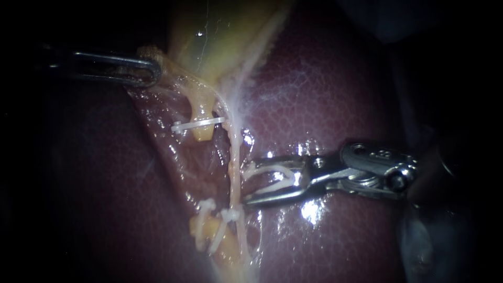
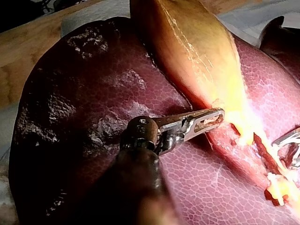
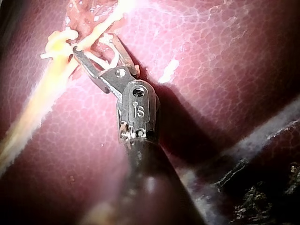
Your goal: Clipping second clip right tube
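Liver (image 1: pixel 325 94) fills the field, with the gallbladder (image 1: pixel 209 36) at 12 o'clock. Left instrument (image 1: pixel 149 71) at 10 o'clock, pincer closed on the gallbladder edge. Right instrument (image 1: pixel 244 184) enters from 3 o'clock, pincer wide, carrying an unclosed loaded clip (image 1: pixel 272 178). Its tips reach the right tube (image 1: pixel 234 152) near centre; the tube does not yet sit inside. Seated clips are already on the cut left tube toward 6 o'clock. Judged: not yet positioned, not yet closed. Left to do: position, squeeze, then release.
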You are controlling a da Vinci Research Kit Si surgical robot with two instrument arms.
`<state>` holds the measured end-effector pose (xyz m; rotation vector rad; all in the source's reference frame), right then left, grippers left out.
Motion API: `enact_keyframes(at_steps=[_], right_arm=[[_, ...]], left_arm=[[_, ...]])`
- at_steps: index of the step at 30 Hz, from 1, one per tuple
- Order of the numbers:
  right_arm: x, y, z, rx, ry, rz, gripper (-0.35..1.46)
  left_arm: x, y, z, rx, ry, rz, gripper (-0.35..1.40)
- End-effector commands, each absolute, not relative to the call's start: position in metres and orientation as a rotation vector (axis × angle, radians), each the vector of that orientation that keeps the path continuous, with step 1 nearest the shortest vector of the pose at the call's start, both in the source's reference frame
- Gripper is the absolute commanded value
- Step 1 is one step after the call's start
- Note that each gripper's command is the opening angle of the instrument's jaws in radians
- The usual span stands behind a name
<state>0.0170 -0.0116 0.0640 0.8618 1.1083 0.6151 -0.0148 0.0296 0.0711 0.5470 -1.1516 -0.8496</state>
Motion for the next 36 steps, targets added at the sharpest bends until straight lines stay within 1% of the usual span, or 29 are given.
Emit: enact_keyframes(at_steps=[1, 5, 9, 13, 17, 20, 23, 29, 32, 36], right_arm=[[0.0172, -0.0118, 0.0642, 0.865, 1.107, 0.616, 0.48], [0.0179, -0.0121, 0.0648, 0.873, 1.106, 0.617, 0.48], [0.0186, -0.0124, 0.0651, 0.9, 1.128, 0.625, 0.48], [0.0195, -0.0123, 0.0651, 0.95, 1.181, 0.64, 0.48], [0.0202, -0.0123, 0.065, 1.013, 1.218, 0.658, 0.48], [0.0205, -0.0124, 0.0647, 1.061, 1.263, 0.671, 0.48], [0.0207, -0.0126, 0.064, 1.095, 1.298, 0.669, 0.48], [0.0212, -0.0129, 0.0607, 1.163, 1.351, 0.652, 0.46], [0.0212, -0.0129, 0.0596, 1.183, 1.355, 0.649, 0.45], [0.021, -0.0126, 0.0592, 1.188, 1.358, 0.65, 0.42]], left_arm=[[-0.0148, 0.0296, 0.0711, 0.546, -1.151, -0.85, -0.35], [-0.0148, 0.0295, 0.0711, 0.546, -1.151, -0.85, -0.35], [-0.0149, 0.0295, 0.0712, 0.548, -1.152, -0.848, -0.35], [-0.015, 0.0294, 0.0713, 0.547, -1.152, -0.848, -0.35], [-0.0151, 0.0294, 0.0713, 0.549, -1.152, -0.846, -0.35], [-0.0151, 0.0294, 0.0713, 0.549, -1.152, -0.846, -0.35], [-0.0151, 0.0294, 0.0713, 0.549, -1.152, -0.846, -0.35], [-0.0151, 0.0294, 0.0713, 0.549, -1.152, -0.846, -0.35], [-0.015, 0.0294, 0.0713, 0.549, -1.152, -0.846, -0.35], [-0.015, 0.0294, 0.0713, 0.549, -1.152, -0.846, -0.35]])
